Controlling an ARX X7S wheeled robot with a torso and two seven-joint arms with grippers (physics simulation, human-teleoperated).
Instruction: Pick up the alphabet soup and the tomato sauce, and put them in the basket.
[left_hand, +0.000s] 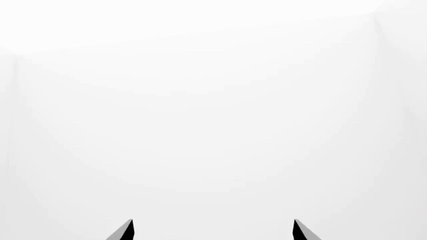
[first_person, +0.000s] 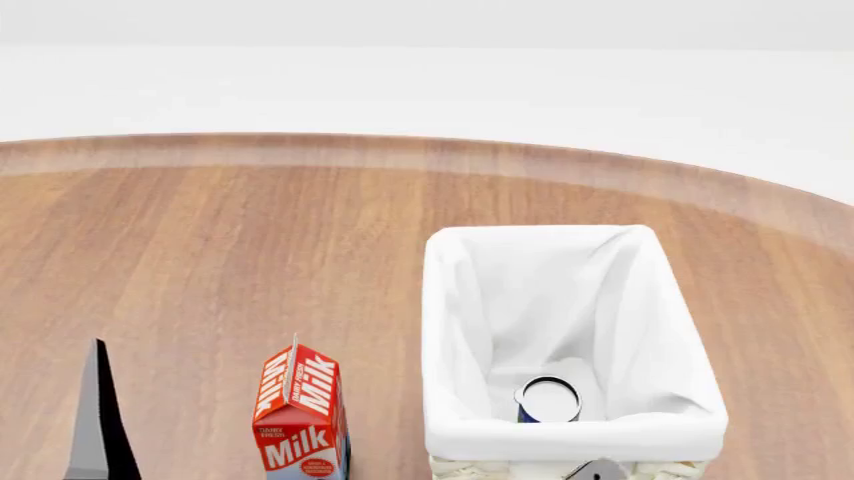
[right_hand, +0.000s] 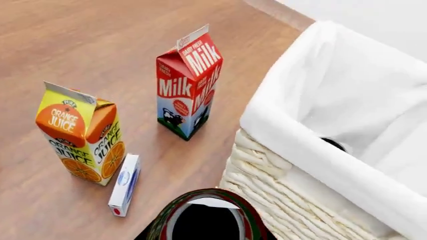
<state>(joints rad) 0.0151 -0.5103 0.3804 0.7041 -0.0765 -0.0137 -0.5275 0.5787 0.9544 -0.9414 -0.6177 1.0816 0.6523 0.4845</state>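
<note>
The alphabet soup (first_person: 549, 399), a can with a pale top and a sliver of blue label, stands inside the basket (first_person: 454, 300) near its front wall. In the right wrist view the tomato sauce (right_hand: 203, 200), a can with a red and green rim, fills the space at my right gripper (right_hand: 203, 227), which is shut on it. The can hangs just outside the basket's woven wall (right_hand: 287, 200), above the wood. My left gripper (left_hand: 213, 229) is open, facing only a white surface. One of its dark fingers (first_person: 100, 425) shows at the lower left of the head view.
A milk carton (first_person: 300, 415) stands left of the basket on the round wooden table (first_person: 267, 230). The right wrist view also shows the milk carton (right_hand: 189, 82), an orange juice carton (right_hand: 80, 132) and a small white box (right_hand: 125, 184) lying flat beside it.
</note>
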